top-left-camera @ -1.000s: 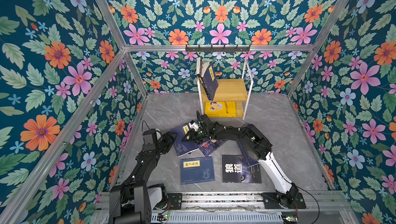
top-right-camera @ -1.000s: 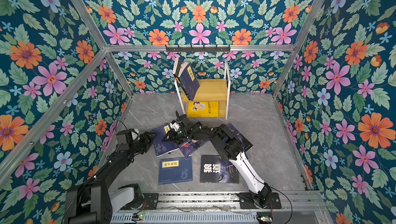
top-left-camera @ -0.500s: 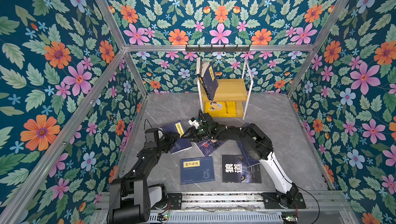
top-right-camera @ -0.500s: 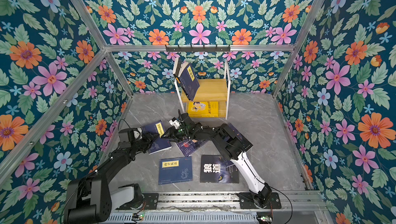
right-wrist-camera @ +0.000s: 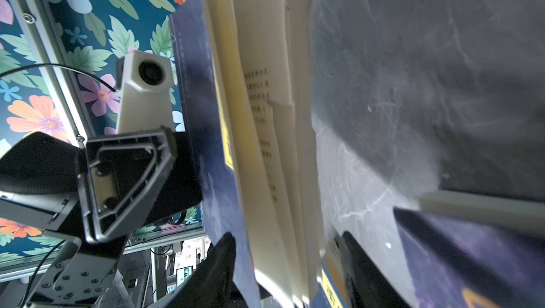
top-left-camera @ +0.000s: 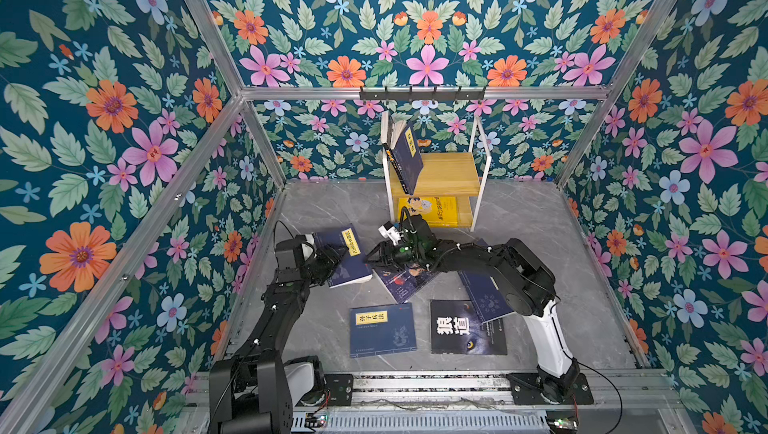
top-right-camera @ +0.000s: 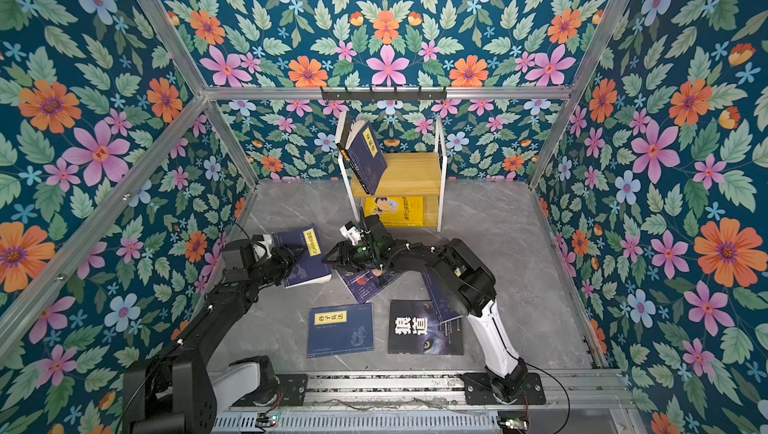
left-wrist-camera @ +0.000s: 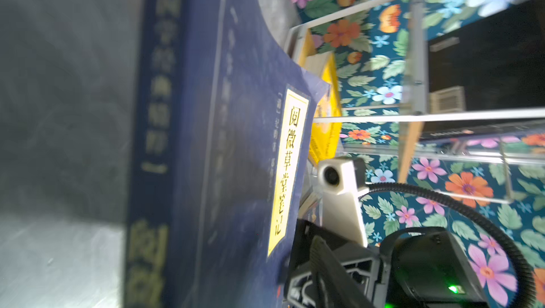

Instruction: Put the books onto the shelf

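In a top view the navy book [top-left-camera: 347, 259] is raised off the table [top-left-camera: 540, 220] and tilted, at about 9 o'clock from the table's middle. The left gripper [top-left-camera: 328, 261] is closed on its spine side, and the right gripper [top-left-camera: 372, 256] is at its page edge, on the 3 o'clock side. It is a thick paperback, so I judge it floppy, and a hold near the spine should keep it from fanning open. The shelf [top-left-camera: 449, 170] stands at 12 o'clock. Two leaning books [top-left-camera: 405, 157] take the 9 o'clock end of its upper board and a yellow book [top-left-camera: 430, 211] lies on the lower one, so the free room is toward 3 o'clock. A second navy book [top-left-camera: 382, 330] and a black book [top-left-camera: 467, 328] lie flat at 6 o'clock, and a dark book [top-left-camera: 401, 282] lies under the right arm. That arm's wrist stands partly between the held book and the shelf and is probably the main obstacle. In the left wrist view the cover fills most of the picture and that arm's own fingers are hidden. In the right wrist view the right fingers [right-wrist-camera: 221, 265] stand apart around the loose pages, one of them clear of the paper, so they are not clamped.
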Controlling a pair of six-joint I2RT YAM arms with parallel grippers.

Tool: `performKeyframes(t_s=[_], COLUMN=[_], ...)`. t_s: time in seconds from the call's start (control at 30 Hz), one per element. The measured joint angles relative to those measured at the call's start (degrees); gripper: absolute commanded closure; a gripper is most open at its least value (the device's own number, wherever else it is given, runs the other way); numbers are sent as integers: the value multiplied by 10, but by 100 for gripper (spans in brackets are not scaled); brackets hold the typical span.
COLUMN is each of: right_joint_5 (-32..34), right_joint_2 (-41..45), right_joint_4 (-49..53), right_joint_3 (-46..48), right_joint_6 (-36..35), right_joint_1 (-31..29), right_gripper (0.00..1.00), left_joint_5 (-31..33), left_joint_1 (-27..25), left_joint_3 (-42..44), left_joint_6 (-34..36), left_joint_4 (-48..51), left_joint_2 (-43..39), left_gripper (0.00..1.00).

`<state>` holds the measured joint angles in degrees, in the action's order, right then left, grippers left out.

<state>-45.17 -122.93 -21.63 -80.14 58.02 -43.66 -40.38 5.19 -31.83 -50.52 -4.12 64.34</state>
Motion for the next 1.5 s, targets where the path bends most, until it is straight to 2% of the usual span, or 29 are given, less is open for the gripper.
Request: performKeyframes(t_s=[0.23,0.43,0.73,0.93,1.07,1.17,1.23,1.27,1.3,1.4,1.5], right_joint_5=[24,38,58,61,49,39,28,23,17,-5,-9], right_joint_2=[82,147,183,138,104,80,74,73,71,68,82], right_joint_4=[-17,-35,-66,-86,-96,-101,-116,-121,-130,-150,-171], right_joint_3=[58,106,75,-5,-43,-68,-72,-72,-72,-69,-40], right_joint_6=[-17,-31,-57,-62,-61,-56,-53,-53,-52,-44,-45], right_joint_1=[12,28,31,30,30,30,30,30,30,35,42], right_gripper=[31,9,9,13,22,35,56,78,100,100,100], left_joint_5=[-46,-80,-139,-164,-175,-178,-179,-179,-179,-174,-168], left_joint_1=[-1,-8,-15,-15,-16,-16,-16,-16,-15,-15,-18], left_joint_3=[-44,-103,-162,-165,-162,-159,-157,-155,-153,-161,-197], left_joint_6=[26,52,96,101,99,94,90,90,89,99,143], left_joint_4=[-10,-9,-14,-28,-40,-43,-47,-50,-51,-38,21], left_joint_2=[-3,5,13,6,0,-1,-2,-2,-2,1,11], left_gripper=[100,100,100,100,100,100,100,98,87,54,30])
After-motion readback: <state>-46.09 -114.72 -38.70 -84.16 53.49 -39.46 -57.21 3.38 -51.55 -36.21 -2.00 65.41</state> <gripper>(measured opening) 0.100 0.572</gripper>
